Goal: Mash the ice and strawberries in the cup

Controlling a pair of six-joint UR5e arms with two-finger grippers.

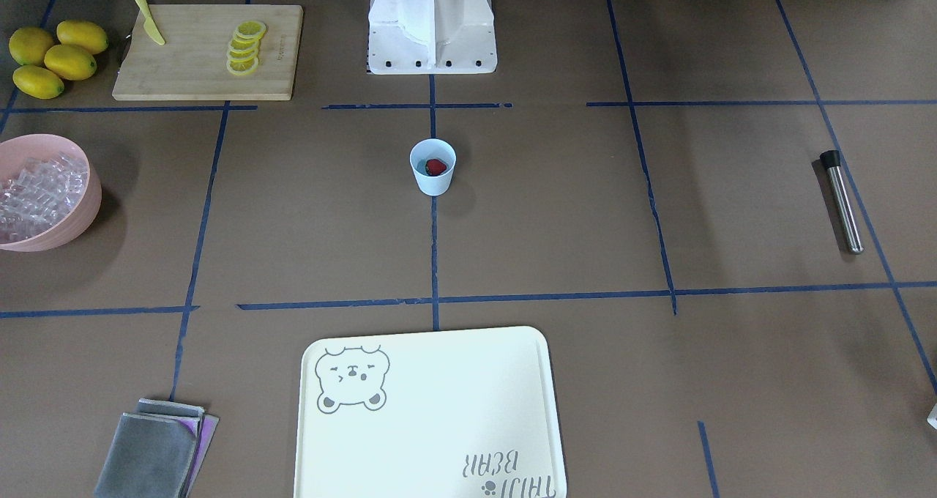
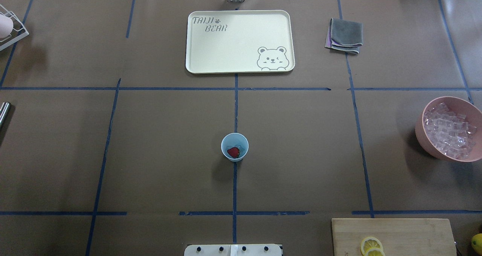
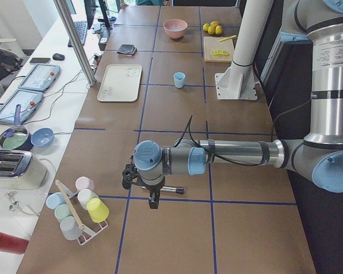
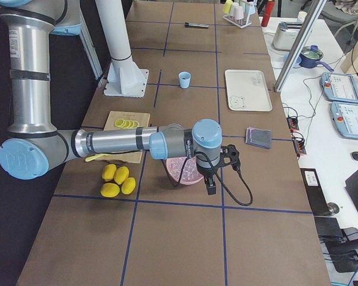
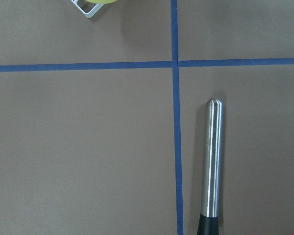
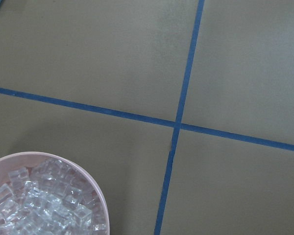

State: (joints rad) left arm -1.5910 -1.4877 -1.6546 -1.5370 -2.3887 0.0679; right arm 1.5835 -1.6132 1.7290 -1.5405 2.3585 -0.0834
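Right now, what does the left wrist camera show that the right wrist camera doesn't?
Only the left wrist view shows the steel muddler lying beside a tape line, plus a rack corner at the top edge. Only the right wrist view shows the pink bowl holding ice. Both share the brown table crossed by blue tape.

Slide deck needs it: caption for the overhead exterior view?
Pale-blue cup holding a strawberry at table centre, pink bowl of ice at right edge, tray beyond.
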